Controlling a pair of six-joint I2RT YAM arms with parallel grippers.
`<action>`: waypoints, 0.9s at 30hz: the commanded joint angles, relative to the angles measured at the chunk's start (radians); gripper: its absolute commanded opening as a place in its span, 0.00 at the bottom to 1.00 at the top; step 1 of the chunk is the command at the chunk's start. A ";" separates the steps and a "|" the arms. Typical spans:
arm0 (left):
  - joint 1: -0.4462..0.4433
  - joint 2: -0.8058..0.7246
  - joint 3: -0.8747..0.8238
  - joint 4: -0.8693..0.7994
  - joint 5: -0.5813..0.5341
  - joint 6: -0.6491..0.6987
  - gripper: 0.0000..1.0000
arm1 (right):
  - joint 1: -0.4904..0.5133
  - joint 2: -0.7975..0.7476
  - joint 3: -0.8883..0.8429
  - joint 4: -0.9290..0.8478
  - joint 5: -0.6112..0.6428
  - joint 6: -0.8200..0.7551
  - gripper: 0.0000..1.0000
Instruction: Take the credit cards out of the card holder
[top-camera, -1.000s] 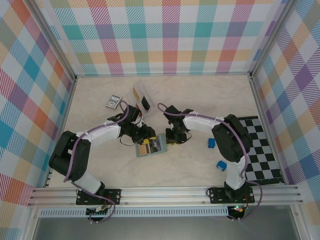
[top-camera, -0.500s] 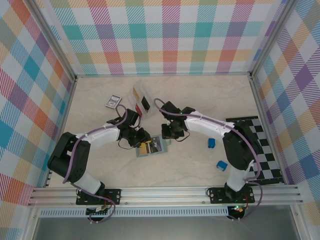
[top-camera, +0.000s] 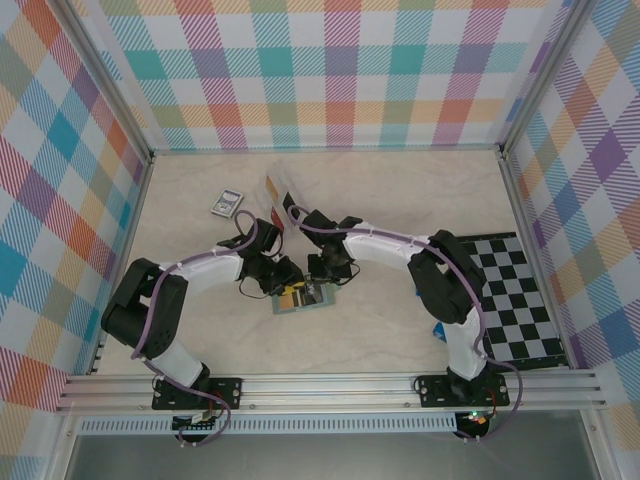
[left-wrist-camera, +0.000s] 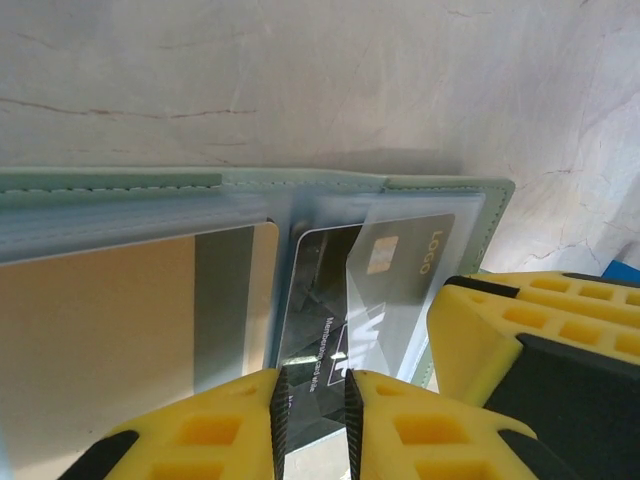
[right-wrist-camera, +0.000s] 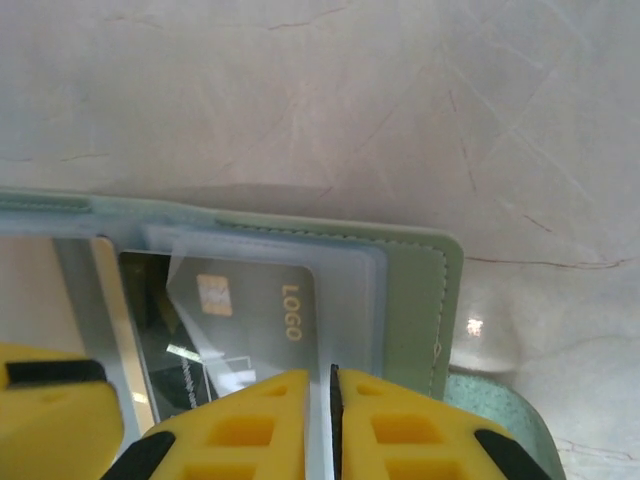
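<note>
Card holder (top-camera: 305, 297) — green, folded open and flat on the counter (top-camera: 420, 210), near the middle, pockets up. Both claws are down on its far edge, close together.

Contents seen from the left wrist: tan card (left-wrist-camera: 120, 330) in the left pocket; dark card (left-wrist-camera: 390, 290) with a chip and the word LOGO in the right pocket, under a clear sleeve whose corner curls up.

Left claw (left-wrist-camera: 312, 425) — fingers drawn nearly together, only a narrow slit left; the dark card's near edge runs into that slit but is not pinched. The right claw's yellow finger sits just beside, on the holder's right half.

Right claw (right-wrist-camera: 333, 425) — fingers pressed almost flat together on the near edge of the clear pocket, just right of the dark card.

Also on the counter, well apart: clear tray (top-camera: 281, 190), small picture card (top-camera: 228, 203), checkered mat (top-camera: 520, 290).
</note>
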 joint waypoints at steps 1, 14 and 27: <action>0.009 0.021 -0.010 -0.004 0.009 -0.011 0.24 | -0.009 0.017 0.012 -0.027 -0.009 0.029 0.15; 0.009 0.064 -0.001 0.017 0.060 0.001 0.25 | -0.014 0.075 0.010 -0.036 -0.043 0.026 0.14; 0.009 0.068 0.010 0.018 0.095 0.026 0.26 | -0.015 0.091 -0.014 -0.025 -0.070 0.032 0.14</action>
